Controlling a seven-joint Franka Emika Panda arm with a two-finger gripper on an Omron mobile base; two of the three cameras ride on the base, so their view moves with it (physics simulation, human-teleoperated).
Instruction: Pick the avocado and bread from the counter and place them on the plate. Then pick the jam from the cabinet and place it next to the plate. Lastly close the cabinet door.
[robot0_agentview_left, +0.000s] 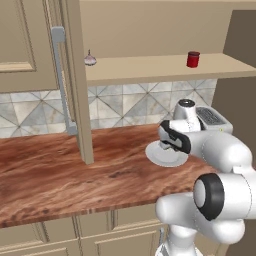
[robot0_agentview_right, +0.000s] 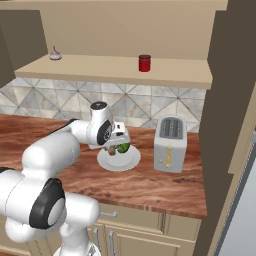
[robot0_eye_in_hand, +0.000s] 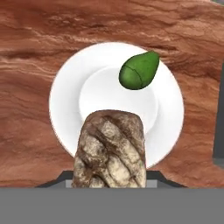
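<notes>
**Bread held over the plate, avocado already on it**

Item one: our gripper (robot0_agentview_right: 112, 150), closed on the bread (robot0_eye_in_hand: 110, 148), a brown crusty chunk that we hold above the near part of the plate (robot0_eye_in_hand: 65, 105). In the right base view we see the bread (robot0_agentview_right: 112, 151) just under the hand, over the plate (robot0_agentview_right: 131, 161); whether it touches the plate we cannot tell.

Item two: the avocado (robot0_eye_in_hand: 139, 71), dark green, lying on the plate toward its far right rim in the hand view, apart from the bread.

Item three: the plate, round and white, on the reddish wood-grain desk (robot0_agentview_left: 60, 170), near the grey toaster (robot0_agentview_right: 170, 144), which stands to its right.

Item four: the jam (robot0_agentview_right: 144, 63), a red jar, upright on the cabinet shelf (robot0_agentview_right: 115, 70). A pale garlic bulb (robot0_agentview_right: 55, 54) sits well apart from it at the shelf's left end.

Item five: the cabinet door (robot0_agentview_left: 77, 80), standing open and seen edge-on in the left base view, with its grey bar handle (robot0_agentview_left: 60, 75).
</notes>
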